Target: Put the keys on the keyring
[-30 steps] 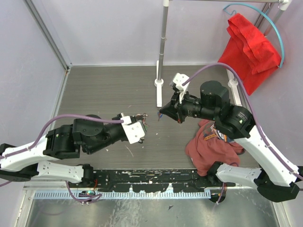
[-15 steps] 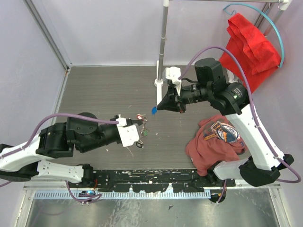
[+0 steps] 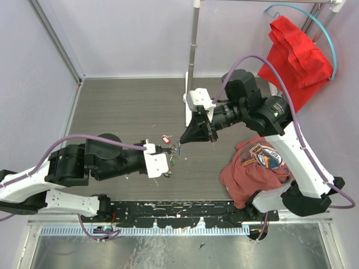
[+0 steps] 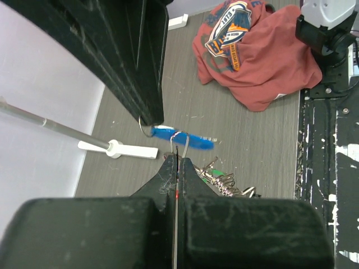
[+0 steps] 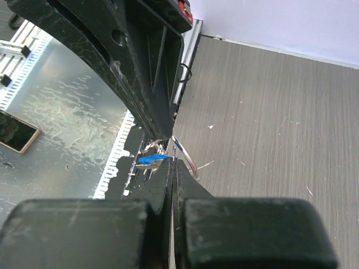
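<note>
Top view: the left gripper (image 3: 170,151) and right gripper (image 3: 180,140) meet tip to tip above the middle of the table (image 3: 123,106), well apart from the left wall (image 3: 33,84) and back wall (image 3: 129,33). Bare boards lie open to the left and rear. The pole (image 3: 192,50) stands just behind the right wrist. A heaped red shirt (image 3: 252,174) lies on the right, and a red cloth (image 3: 294,56) hangs at the far right corner. A red-tagged key (image 3: 165,138) shows beside the left fingertips. Left wrist view: the jaws are pinched tight on the keyring (image 4: 179,133), whose wire loop stands up out of the tips. The blue key (image 4: 162,133) lies across it, one end at the right gripper's tip. The other keys (image 4: 224,180) bunch just below and to the right; whether they hang or rest on the table, I cannot tell. Right wrist view: the jaws are closed on the blue key, with the keyring just beside it. Grey woodgrain lies to the right, a metal tray (image 5: 61,129) to the left.
</note>
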